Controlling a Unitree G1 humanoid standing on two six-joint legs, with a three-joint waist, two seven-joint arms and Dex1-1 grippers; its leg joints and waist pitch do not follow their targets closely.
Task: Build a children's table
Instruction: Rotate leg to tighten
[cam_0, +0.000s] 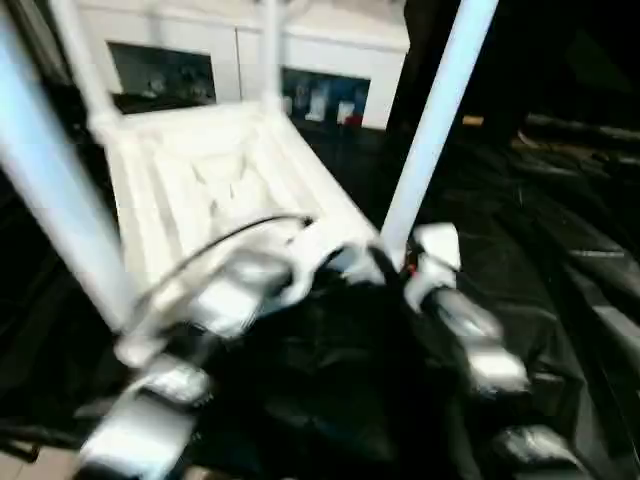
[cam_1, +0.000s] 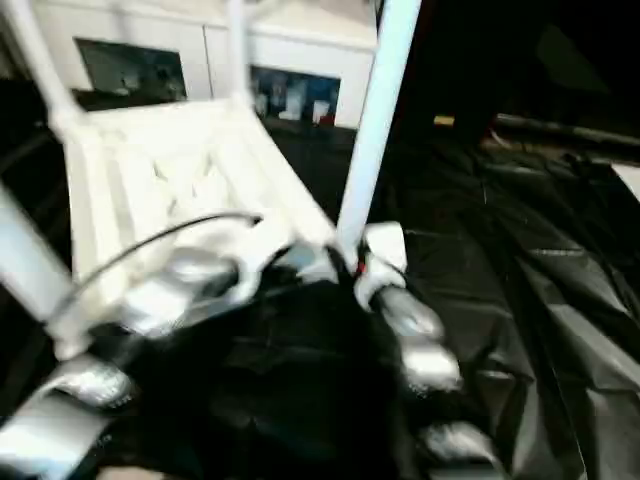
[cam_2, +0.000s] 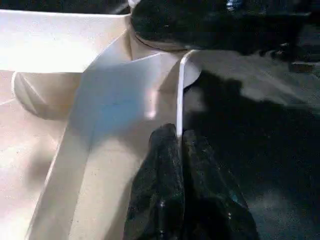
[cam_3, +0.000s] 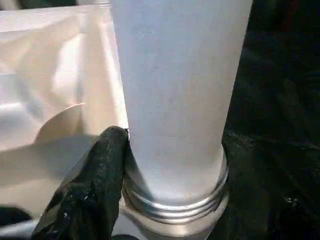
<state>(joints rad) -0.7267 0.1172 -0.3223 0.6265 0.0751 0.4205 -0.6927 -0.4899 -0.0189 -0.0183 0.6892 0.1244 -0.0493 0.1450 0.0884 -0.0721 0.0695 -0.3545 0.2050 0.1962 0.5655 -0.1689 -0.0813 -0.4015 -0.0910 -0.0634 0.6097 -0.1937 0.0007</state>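
Two silver forearms reach forward over the black-cloth desk (cam_0: 560, 290) toward the children's table (cam_0: 210, 190), which lies upside down with its ribbed underside facing up and its legs pointing upward. The left tool (cam_2: 179, 150) is clenched on the thin rim (cam_2: 179, 95) of the tabletop's edge, one black finger on each side of it, just beside a round corner socket. The right tool (cam_3: 117, 165) sits at the base of the near right leg (cam_0: 435, 120); one black finger (cam_3: 100, 175) presses against the white tube just above its threaded collar (cam_3: 175, 205), where it enters the socket. This tool is clenched on the leg. Another leg (cam_0: 50, 190) crosses the foreground at the left, and two more rise at the far corners. Behind stands a white cabinet (cam_0: 240, 60) with glass doors.
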